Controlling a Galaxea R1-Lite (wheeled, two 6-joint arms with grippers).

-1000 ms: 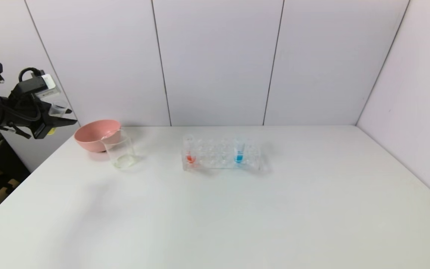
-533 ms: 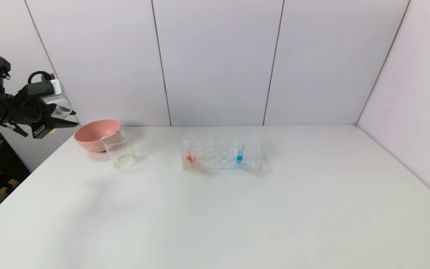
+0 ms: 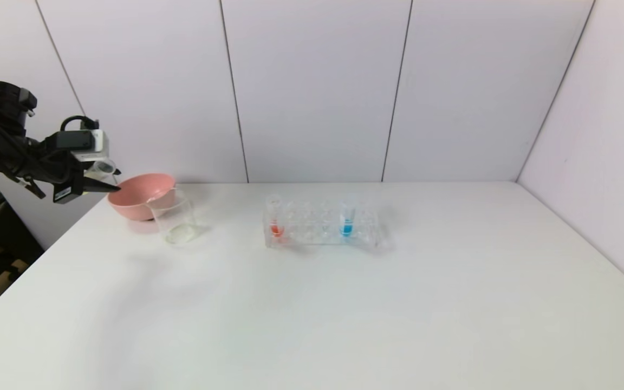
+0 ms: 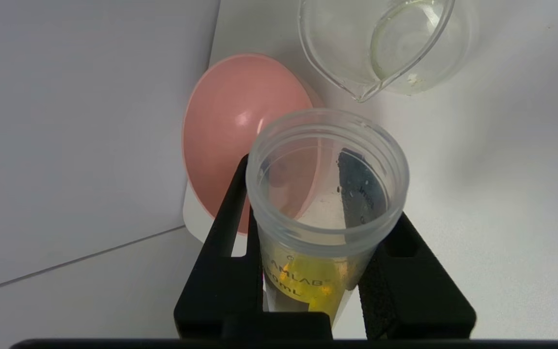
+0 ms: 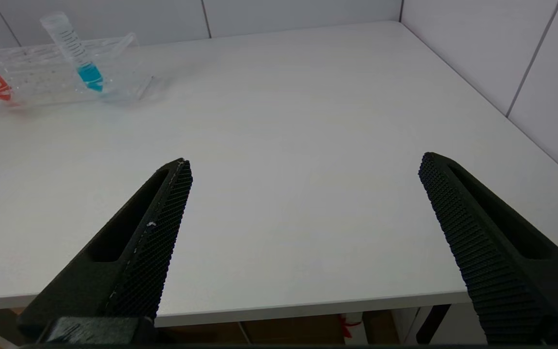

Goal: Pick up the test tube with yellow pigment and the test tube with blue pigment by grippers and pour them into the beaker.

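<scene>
My left gripper (image 3: 107,184) is shut on the test tube with yellow pigment (image 4: 325,228), held in the air at the far left, beside the pink bowl's rim. The tube's open mouth (image 3: 105,167) points toward the bowl and beaker. The clear glass beaker (image 3: 174,218) stands on the table just in front of the bowl; it also shows in the left wrist view (image 4: 385,43). The test tube with blue pigment (image 3: 347,219) stands in the clear rack (image 3: 323,227), also in the right wrist view (image 5: 78,55). My right gripper (image 5: 303,203) is open and empty above the table's near edge.
A pink bowl (image 3: 138,197) sits at the back left, a little behind the beaker. A tube with red pigment (image 3: 275,219) stands at the rack's left end. White wall panels close in the back and right. The table's near edge (image 5: 308,305) lies under the right gripper.
My left gripper has moved slightly down and turned with the yellow tube, beside the pink bowl's rim. Nothing else has moved.
</scene>
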